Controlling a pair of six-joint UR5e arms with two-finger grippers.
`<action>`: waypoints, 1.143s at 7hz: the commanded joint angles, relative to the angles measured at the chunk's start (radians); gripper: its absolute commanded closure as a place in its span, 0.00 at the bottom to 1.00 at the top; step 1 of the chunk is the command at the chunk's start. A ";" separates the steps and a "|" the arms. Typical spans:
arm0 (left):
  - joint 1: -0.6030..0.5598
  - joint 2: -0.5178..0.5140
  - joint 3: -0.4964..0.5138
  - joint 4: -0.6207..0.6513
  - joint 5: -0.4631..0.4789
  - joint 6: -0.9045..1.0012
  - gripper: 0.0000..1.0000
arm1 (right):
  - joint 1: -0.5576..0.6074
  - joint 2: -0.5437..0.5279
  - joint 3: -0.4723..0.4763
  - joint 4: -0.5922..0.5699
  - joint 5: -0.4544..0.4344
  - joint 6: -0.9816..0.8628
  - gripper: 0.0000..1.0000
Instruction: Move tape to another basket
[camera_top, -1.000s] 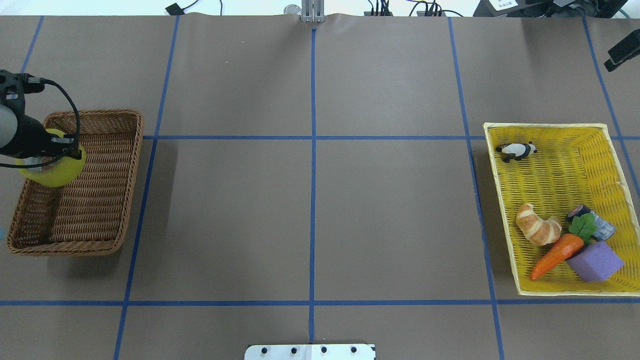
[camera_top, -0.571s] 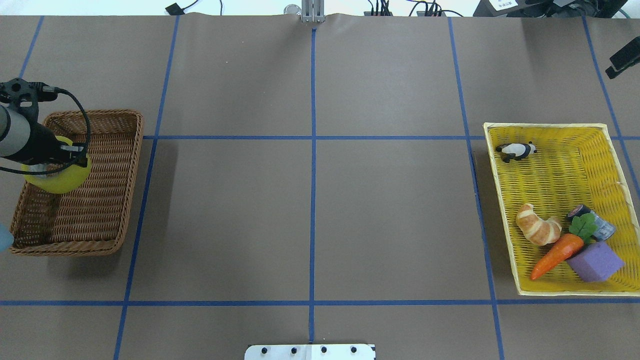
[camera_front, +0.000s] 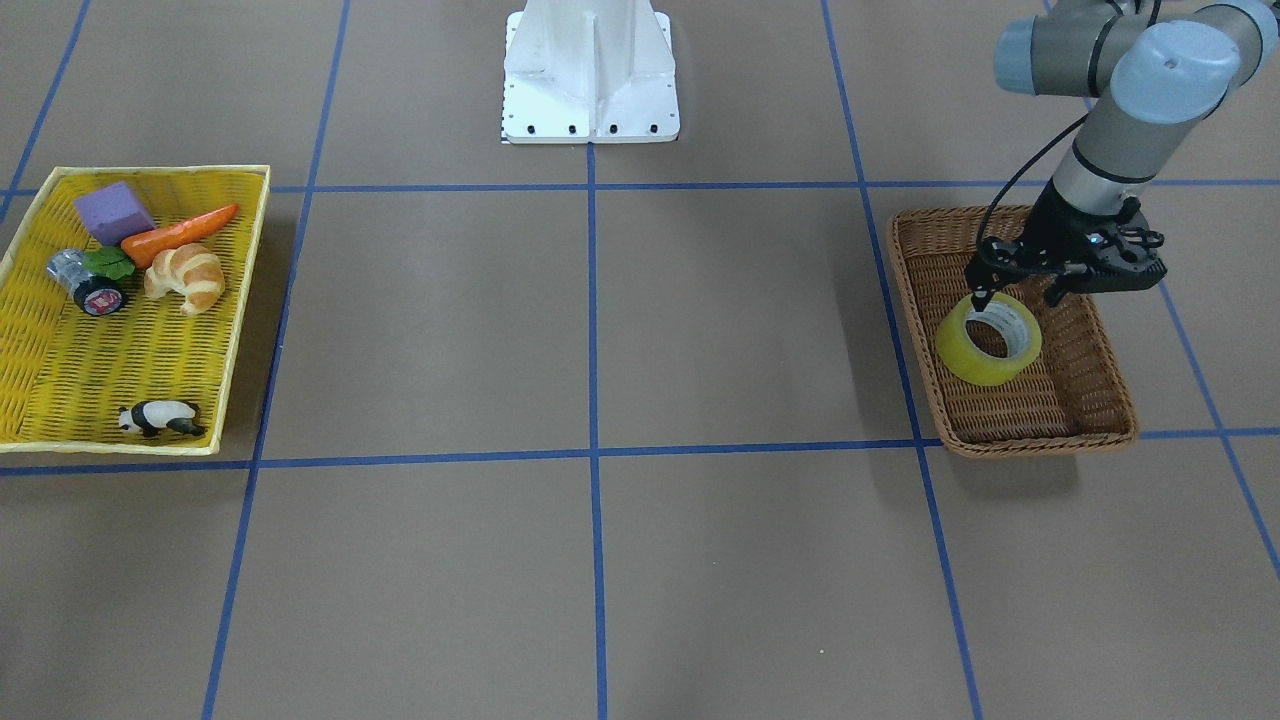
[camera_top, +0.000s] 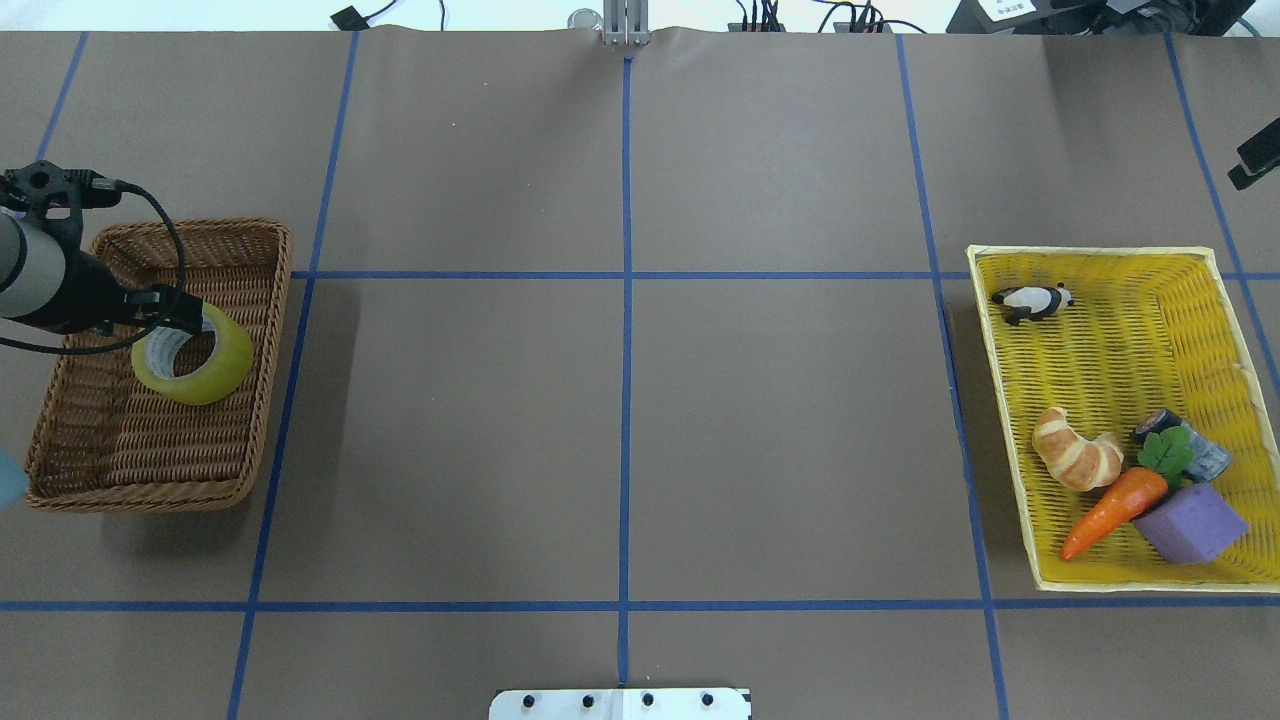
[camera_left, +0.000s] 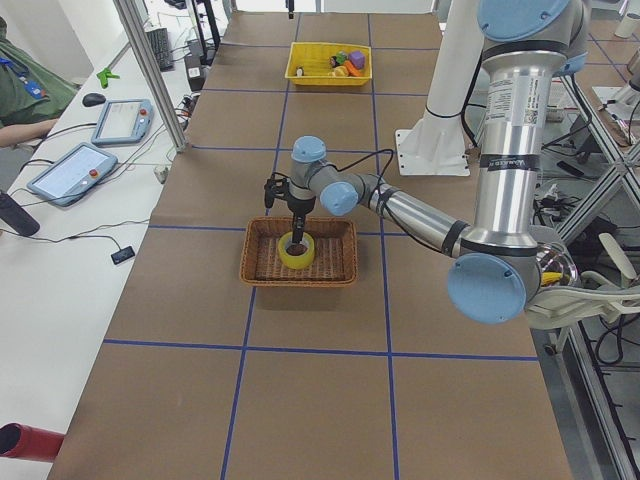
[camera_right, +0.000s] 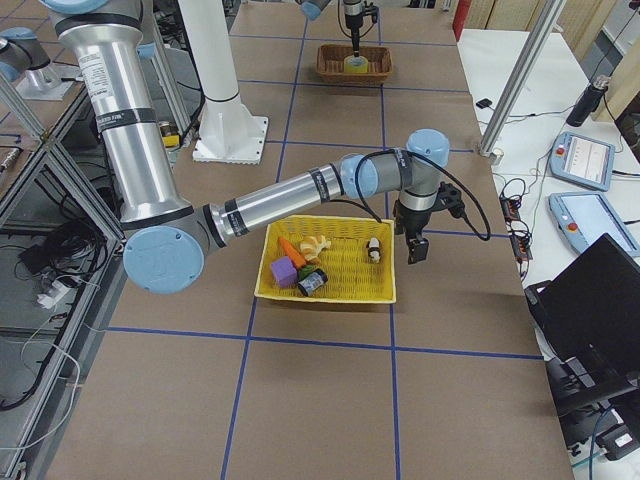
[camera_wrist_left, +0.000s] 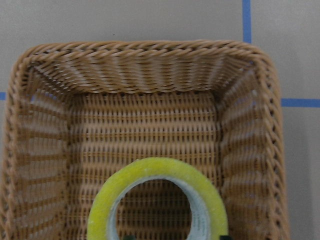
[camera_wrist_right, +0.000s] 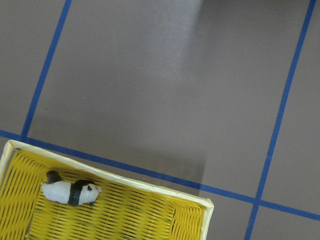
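The yellow tape (camera_top: 232, 362) lies, its hole showing, in the brown wicker basket (camera_top: 265, 400) at the table's left. My left gripper (camera_top: 190, 315) is opening above the roll, and in the front view its fingers (camera_front: 978, 292) are apart above the basket (camera_front: 1040, 438). The left wrist view shows the tape (camera_wrist_left: 200, 187) on the basket floor (camera_wrist_left: 145, 125). My right gripper (camera_right: 413, 250) hovers just beyond the yellow tray (camera_right: 340, 285); it is open.
The flat yellow tray (camera_top: 1100, 330) at the right holds a panda figure (camera_top: 1035, 300), a croissant (camera_top: 1075, 450), a carrot (camera_top: 1110, 505), a purple block (camera_top: 1190, 520) and a silver cylinder (camera_top: 1200, 455). Blue tape lines cross the brown table.
My left gripper has released the tape into the basket and the roll has tipped, showing its hole. The basket has shifted slightly right. The right gripper has drifted outward.
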 joint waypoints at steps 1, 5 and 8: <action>-0.099 0.073 -0.024 0.007 -0.012 0.198 0.01 | 0.013 -0.026 0.007 0.002 0.011 0.002 0.00; -0.573 0.137 0.169 0.091 -0.251 0.791 0.01 | 0.147 -0.181 0.047 0.006 0.123 -0.015 0.00; -0.717 0.134 0.232 0.173 -0.258 1.020 0.01 | 0.155 -0.241 0.061 0.006 0.111 -0.018 0.00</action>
